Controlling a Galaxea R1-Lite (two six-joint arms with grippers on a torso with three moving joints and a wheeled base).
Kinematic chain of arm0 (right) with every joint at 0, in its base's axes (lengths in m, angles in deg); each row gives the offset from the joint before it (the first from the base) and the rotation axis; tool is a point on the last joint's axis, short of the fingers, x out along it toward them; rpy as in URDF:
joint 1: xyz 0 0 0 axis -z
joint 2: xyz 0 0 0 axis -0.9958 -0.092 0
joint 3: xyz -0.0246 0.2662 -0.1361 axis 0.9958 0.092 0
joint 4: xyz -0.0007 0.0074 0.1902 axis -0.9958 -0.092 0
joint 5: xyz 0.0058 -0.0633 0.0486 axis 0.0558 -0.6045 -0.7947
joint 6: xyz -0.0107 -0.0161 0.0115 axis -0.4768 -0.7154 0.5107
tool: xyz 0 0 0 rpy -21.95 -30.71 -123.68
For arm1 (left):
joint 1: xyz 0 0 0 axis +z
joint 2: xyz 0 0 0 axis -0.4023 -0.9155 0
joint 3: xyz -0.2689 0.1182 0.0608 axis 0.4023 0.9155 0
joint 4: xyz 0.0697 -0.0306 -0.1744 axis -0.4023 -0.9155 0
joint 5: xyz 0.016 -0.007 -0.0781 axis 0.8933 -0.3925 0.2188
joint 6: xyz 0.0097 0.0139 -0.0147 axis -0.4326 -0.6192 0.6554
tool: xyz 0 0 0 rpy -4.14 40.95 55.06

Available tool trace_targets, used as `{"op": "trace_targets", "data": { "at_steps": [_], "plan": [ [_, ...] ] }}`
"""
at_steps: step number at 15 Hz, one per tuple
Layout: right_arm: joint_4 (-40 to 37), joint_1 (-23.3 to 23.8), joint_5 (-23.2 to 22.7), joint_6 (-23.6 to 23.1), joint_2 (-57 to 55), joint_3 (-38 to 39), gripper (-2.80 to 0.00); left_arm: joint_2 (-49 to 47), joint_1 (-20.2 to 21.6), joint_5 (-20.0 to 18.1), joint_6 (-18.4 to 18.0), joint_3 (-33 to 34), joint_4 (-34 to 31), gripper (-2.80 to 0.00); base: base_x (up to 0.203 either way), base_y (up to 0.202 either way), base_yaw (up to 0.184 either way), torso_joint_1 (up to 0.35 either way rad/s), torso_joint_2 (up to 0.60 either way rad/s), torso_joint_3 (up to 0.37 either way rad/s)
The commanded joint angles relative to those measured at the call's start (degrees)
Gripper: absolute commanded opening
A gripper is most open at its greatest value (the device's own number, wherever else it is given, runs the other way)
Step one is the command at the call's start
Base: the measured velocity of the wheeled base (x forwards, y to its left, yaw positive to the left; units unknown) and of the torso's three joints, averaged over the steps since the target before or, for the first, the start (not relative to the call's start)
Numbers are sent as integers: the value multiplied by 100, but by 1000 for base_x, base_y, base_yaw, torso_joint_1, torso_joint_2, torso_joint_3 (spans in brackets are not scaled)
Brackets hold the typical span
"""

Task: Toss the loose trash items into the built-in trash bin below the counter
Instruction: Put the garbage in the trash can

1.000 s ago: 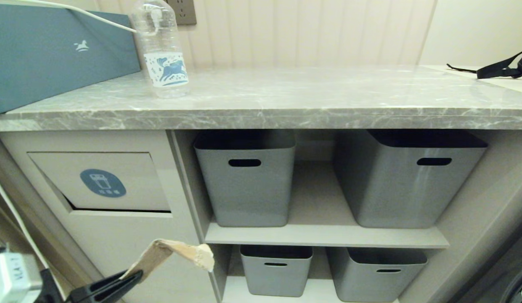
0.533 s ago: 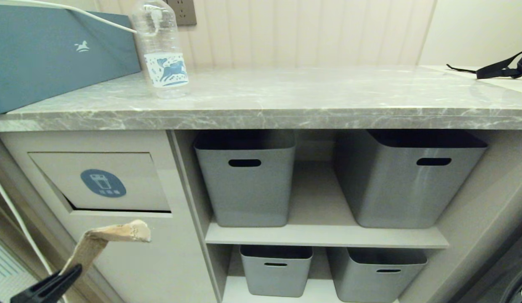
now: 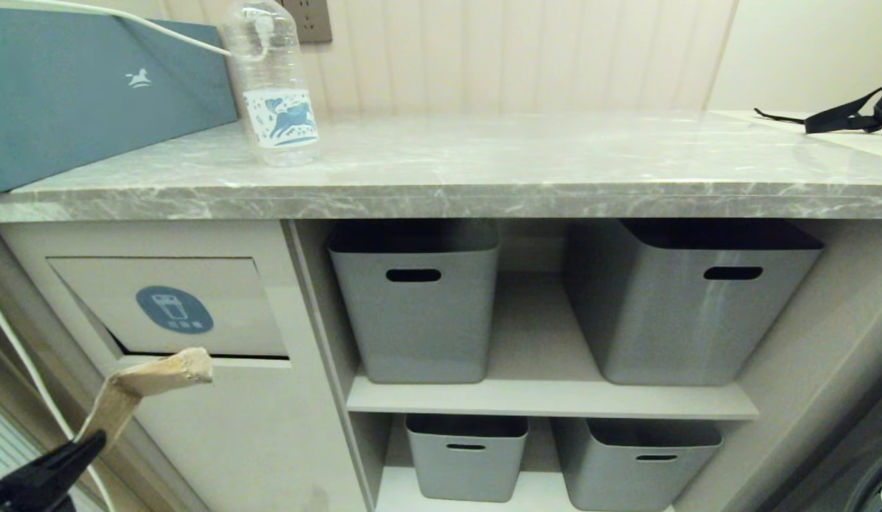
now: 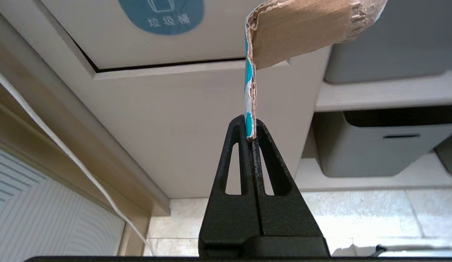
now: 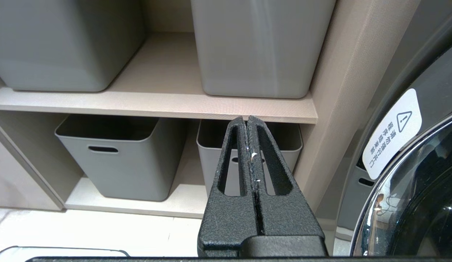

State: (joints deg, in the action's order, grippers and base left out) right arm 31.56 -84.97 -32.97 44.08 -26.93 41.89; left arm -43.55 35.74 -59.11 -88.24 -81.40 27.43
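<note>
The left tool [image 4: 250,135] is clenching the lower end of the cardboard scrap [image 3: 138,387], pinching it flat between its black fingers low in front of the built-in trash bin [image 3: 199,419]. The scrap is standing up from the grip and folding over near the top, so its torn free end is hanging just in front of the lower edge of the flap [image 3: 163,306], below the round blue sticker [image 3: 174,309].

It looks like corrugated card, tan on one side and printed teal on the other: light, stiff along its length, weak at the crease. I would expect it to bend rather than push, so the flap probably wants nudging by something firmer than that floppy tip. The hold on the thin bottom edge seems secure enough for so little weight.

The water bottle [image 3: 270,78] is standing upright on the counter [image 3: 483,163], beside the blue box [image 3: 71,92]. It appears nearly empty, so light, smooth and easy to tip or crush; the labelled middle looks the best place to take it.

The right tool [image 5: 250,145] is sitting clenched, seemingly on something thin, parked before the grey tubs [image 5: 120,160].
</note>
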Motion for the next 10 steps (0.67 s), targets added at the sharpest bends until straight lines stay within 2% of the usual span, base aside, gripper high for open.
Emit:
{"op": "trace_targets", "data": {
  "at_steps": [1,4,10],
  "plan": [
    [1,-2,-2,-5,4,0,-280,-735,37,-5,118,-287,127,-280,0,0,0,0,0,0],
    [1,-2,-2,-5,4,0,-280,-1670,67,14,171,-616,800,-280,0,0,0,0,0,0],
    [1,-2,-2,-5,4,0,-280,-3298,435,30,164,-1242,1986,-280,0,0,0,0,0,0]
  ]
}}
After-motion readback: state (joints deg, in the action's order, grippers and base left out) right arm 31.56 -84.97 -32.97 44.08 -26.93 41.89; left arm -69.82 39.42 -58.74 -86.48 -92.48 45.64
